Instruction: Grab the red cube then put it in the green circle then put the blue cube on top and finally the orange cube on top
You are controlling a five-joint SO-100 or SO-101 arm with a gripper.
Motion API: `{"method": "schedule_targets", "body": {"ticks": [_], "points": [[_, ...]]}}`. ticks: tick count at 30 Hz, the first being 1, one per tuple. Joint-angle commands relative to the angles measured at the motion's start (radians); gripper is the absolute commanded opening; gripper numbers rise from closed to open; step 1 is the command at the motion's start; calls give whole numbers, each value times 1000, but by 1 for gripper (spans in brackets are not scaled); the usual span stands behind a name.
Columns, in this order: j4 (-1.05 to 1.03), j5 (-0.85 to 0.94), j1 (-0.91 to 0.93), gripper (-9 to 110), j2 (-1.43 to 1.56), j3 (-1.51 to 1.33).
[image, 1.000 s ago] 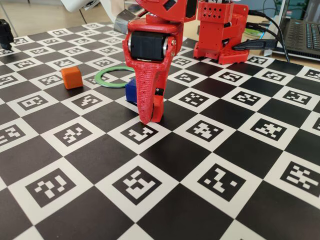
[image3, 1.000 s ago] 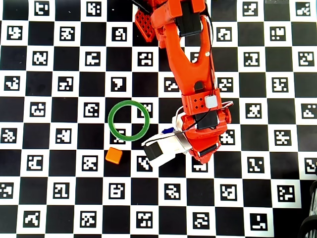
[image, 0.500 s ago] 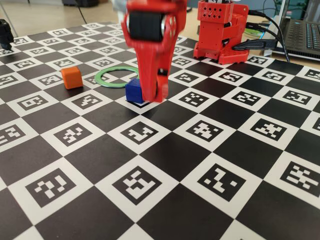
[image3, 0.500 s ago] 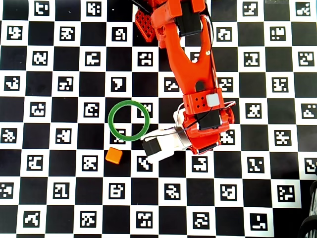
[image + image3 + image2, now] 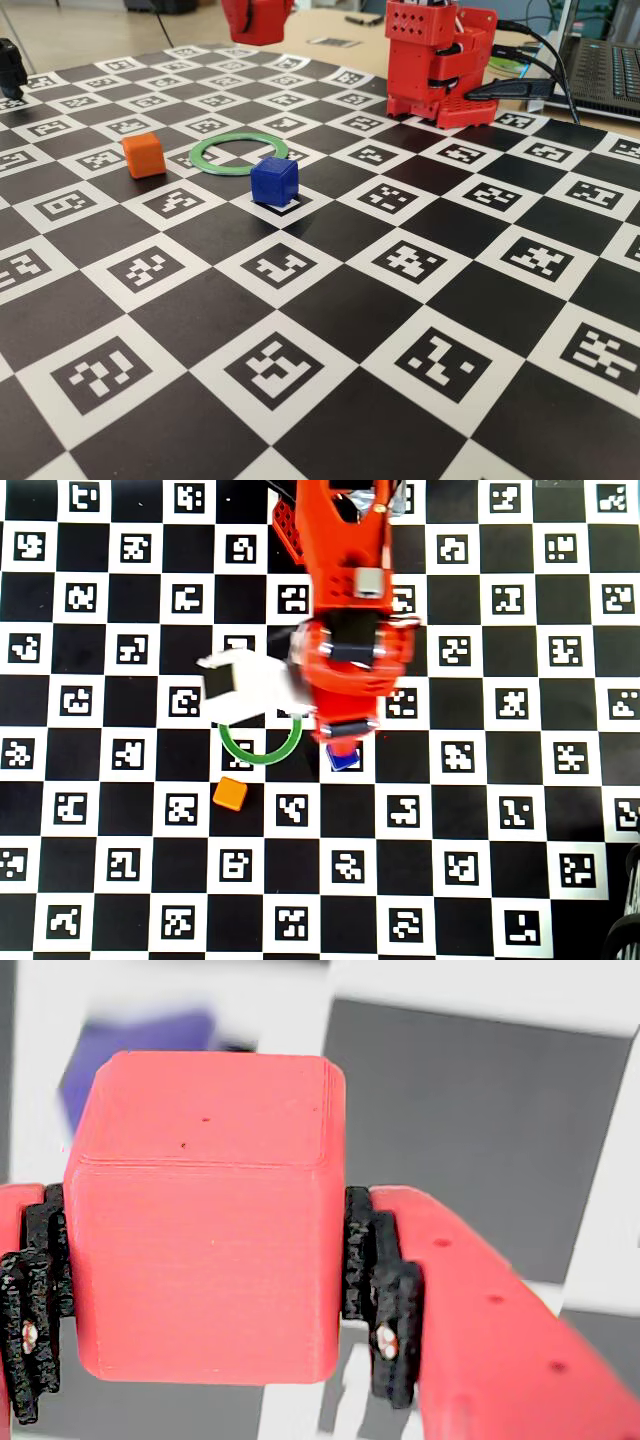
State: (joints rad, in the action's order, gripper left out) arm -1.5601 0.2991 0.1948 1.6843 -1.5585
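In the wrist view my gripper (image 5: 205,1300) is shut on the red cube (image 5: 205,1220), with a black pad pressed against each side. It hangs high above the board, and only its lower end (image 5: 257,18) shows at the top edge of the fixed view. The blue cube (image 5: 273,181) stands on the board just right of the green circle (image 5: 238,154), blurred below in the wrist view (image 5: 140,1045). In the overhead view my arm (image 5: 350,650) covers part of the blue cube (image 5: 345,758) and the upper half of the green circle (image 5: 255,752). The orange cube (image 5: 144,155) sits left of the ring.
The red arm base (image 5: 440,60) stands at the back of the checkered marker board (image 5: 300,330), with cables and a laptop (image 5: 605,70) to its right. A small black object (image 5: 10,65) sits at the far left edge.
The gripper has lifted off the board beside the blue cube and swung up and back. The blue cube now stands uncovered in the fixed view.
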Motion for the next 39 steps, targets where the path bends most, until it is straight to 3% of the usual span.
{"method": "schedule_targets", "body": {"ticks": [1, 19, 39], "points": [[64, 43, 77, 13, 91, -44], [500, 170, 195, 13, 57, -465], [637, 135, 187, 13, -60, -522]]}}
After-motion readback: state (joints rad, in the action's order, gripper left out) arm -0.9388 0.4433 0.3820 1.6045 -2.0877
